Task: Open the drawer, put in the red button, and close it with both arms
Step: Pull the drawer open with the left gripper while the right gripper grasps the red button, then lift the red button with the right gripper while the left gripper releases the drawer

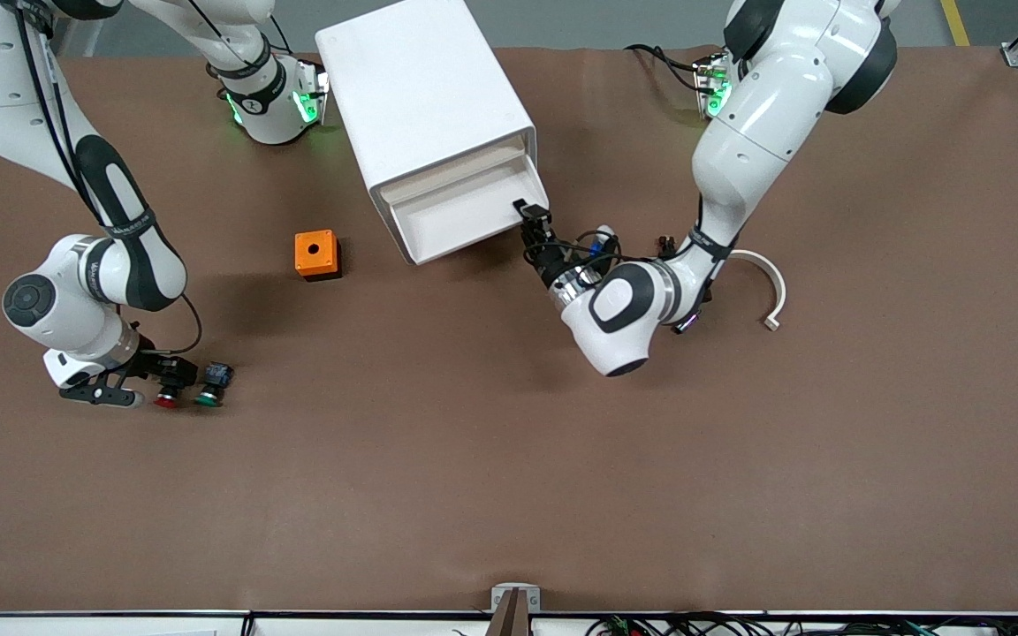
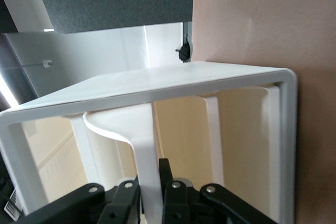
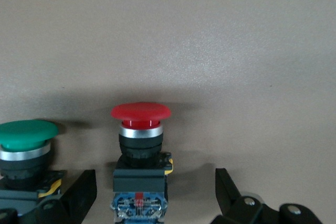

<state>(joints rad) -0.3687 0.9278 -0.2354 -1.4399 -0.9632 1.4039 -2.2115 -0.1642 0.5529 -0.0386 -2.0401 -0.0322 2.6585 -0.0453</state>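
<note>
The white cabinet stands between the arms' bases, its second drawer from the top pulled partly out. My left gripper is at the drawer's front corner toward the left arm's end, shut on the drawer's white handle strip; the left wrist view shows my left gripper on the strip and the drawer's rim. The red button lies on the table toward the right arm's end. My right gripper is low and open, its fingers on either side of the button's body; the right wrist view also shows the gripper and the button.
A green button lies right beside the red one, close to one finger of the right gripper. An orange box with a hole sits between the buttons and the cabinet. A white curved piece lies by the left arm's wrist.
</note>
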